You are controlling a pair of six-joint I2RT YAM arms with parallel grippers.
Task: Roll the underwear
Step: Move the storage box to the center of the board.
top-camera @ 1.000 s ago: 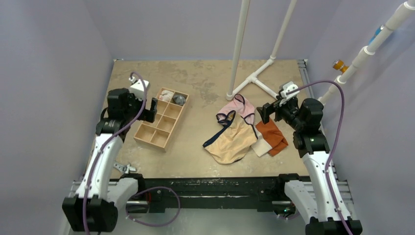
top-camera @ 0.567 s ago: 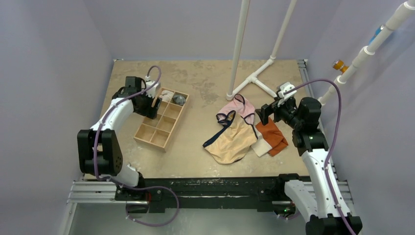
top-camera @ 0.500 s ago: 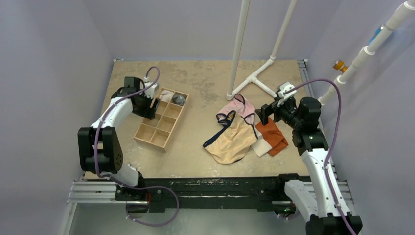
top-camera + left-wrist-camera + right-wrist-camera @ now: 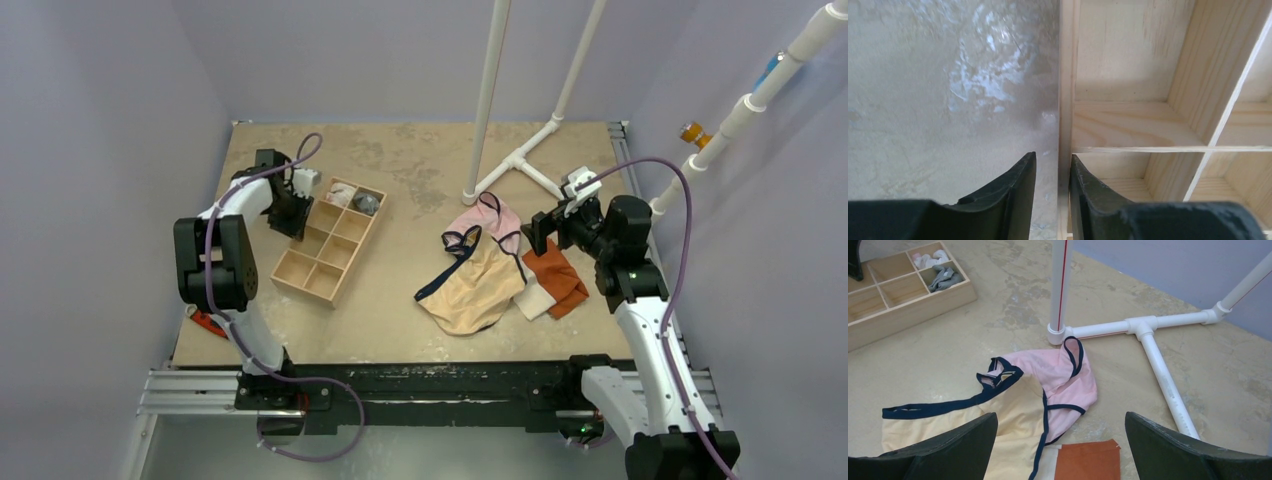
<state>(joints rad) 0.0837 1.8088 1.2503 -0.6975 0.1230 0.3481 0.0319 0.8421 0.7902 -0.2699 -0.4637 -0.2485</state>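
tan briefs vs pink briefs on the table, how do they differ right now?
The underwear is tan-beige; the pink briefs are pink. The underwear looks larger and lies nearer the arm bases, while the pink briefs lie farther back, next to the white pipe stand. The underwear's far edge overlaps the pink briefs, which sit partly beneath it. Both have dark navy edging, lie crumpled on the table, and neither gripper touches them.

lab test cell | plain lavender walls (image 4: 110,120) | PVC pipe frame (image 4: 520,155)

Two briefs, one tan (image 4: 468,290), one pink (image 4: 487,227); two folded cloths (image 4: 556,277); one wooden divider tray (image 4: 329,254); two rolled items inside (image 4: 366,203).
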